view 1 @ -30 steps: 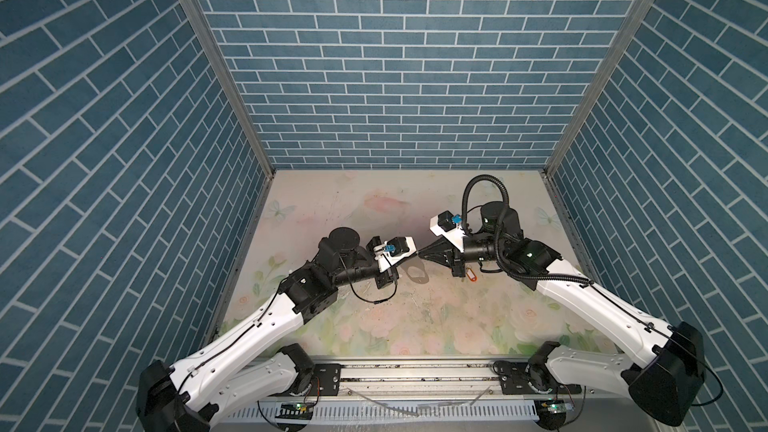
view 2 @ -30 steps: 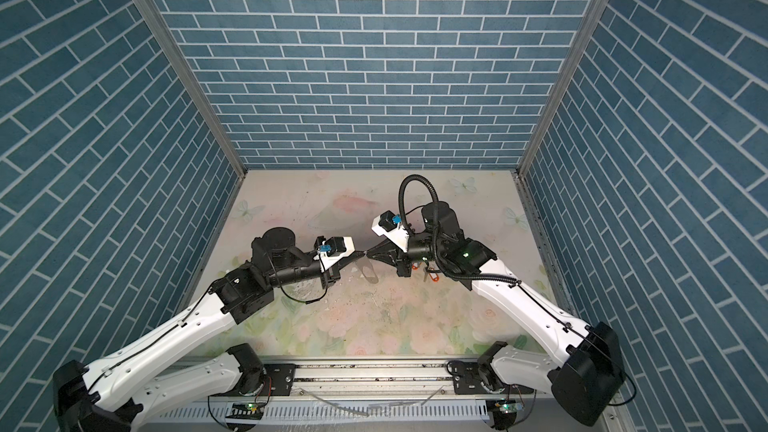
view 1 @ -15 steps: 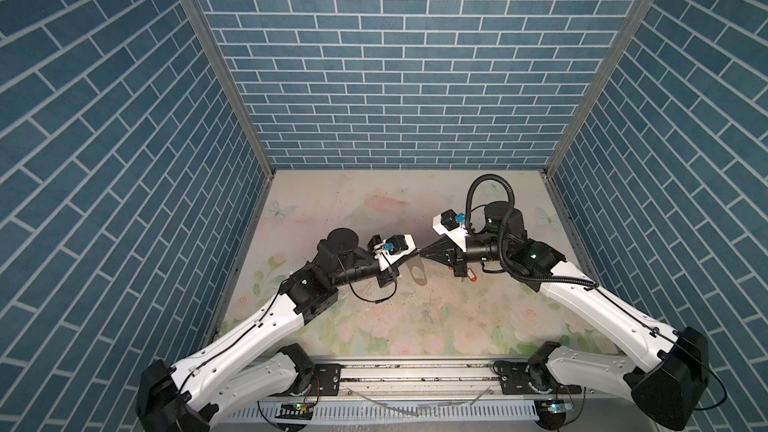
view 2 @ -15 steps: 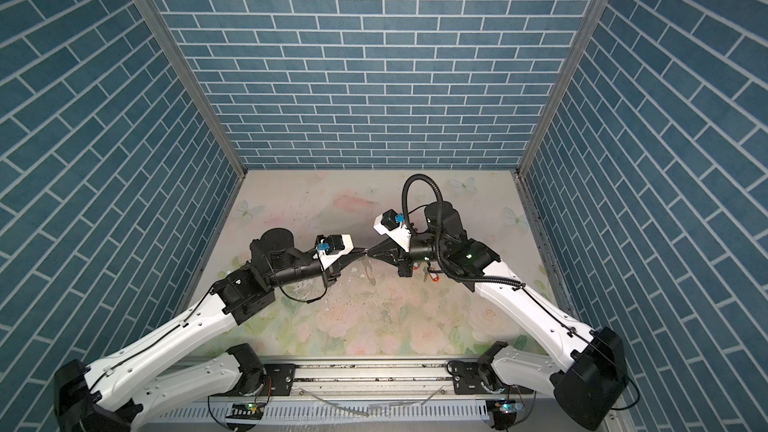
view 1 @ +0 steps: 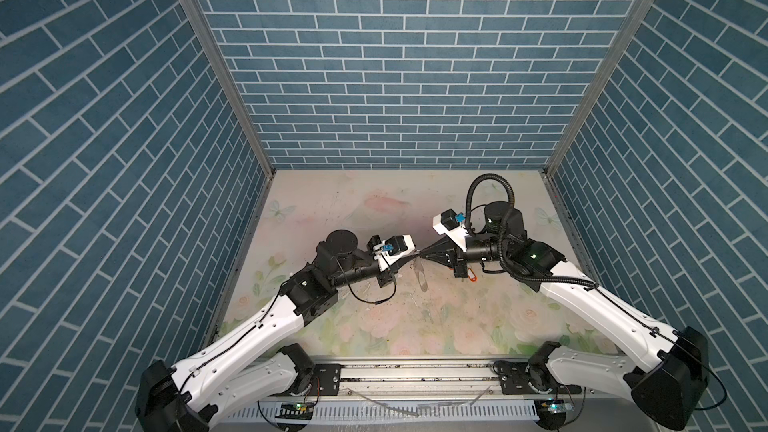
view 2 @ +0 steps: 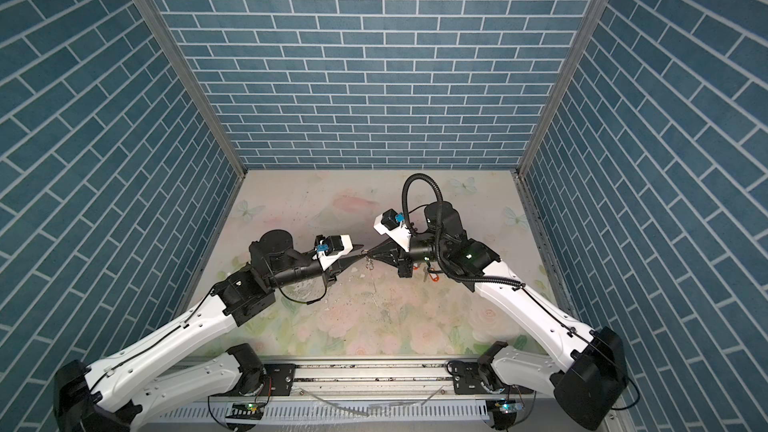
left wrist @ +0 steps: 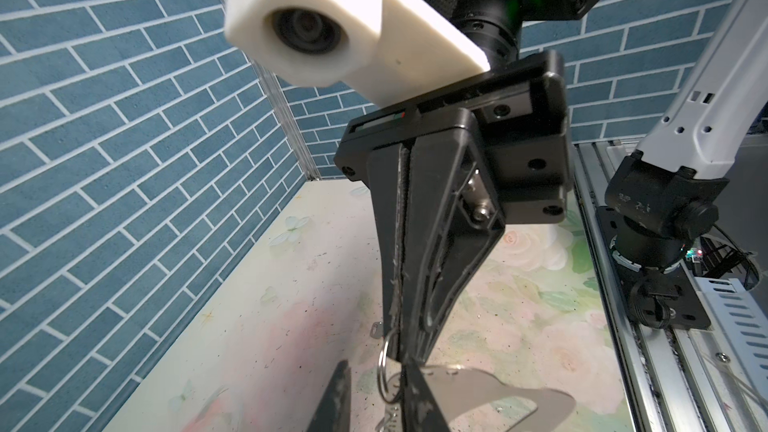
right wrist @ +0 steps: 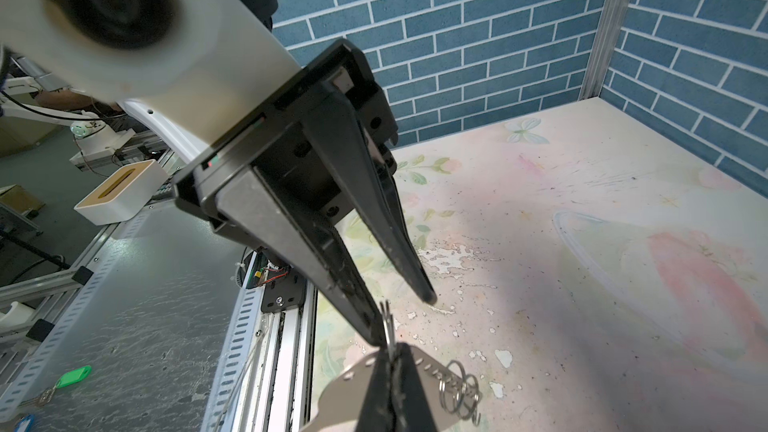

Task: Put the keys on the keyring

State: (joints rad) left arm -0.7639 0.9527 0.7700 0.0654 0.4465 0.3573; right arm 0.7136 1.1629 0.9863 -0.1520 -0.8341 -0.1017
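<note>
In both top views my two grippers meet tip to tip above the middle of the table. My right gripper (view 1: 422,254) (right wrist: 395,347) is shut on the edge of the keyring (right wrist: 345,384) (left wrist: 498,388), a flat grey plate that hangs below the tips (view 1: 420,278). Small silver rings (right wrist: 457,384) dangle from its edge. My left gripper (view 1: 411,257) (left wrist: 375,365) is open, and one upright silver ring (left wrist: 386,367) (right wrist: 387,322) stands next to one of its fingers. A key with an orange tag (view 1: 471,275) (view 2: 433,277) lies on the table under the right wrist.
The floral table (view 1: 374,209) is walled by blue brick panels on three sides. A metal rail (view 1: 415,376) runs along the front edge. Beyond the rail, off the table, lie a green-tagged key (right wrist: 75,374) and a white box (right wrist: 120,193).
My left gripper's jaws have parted from shut to open. The right arm has shifted slightly and still holds the keyring.
</note>
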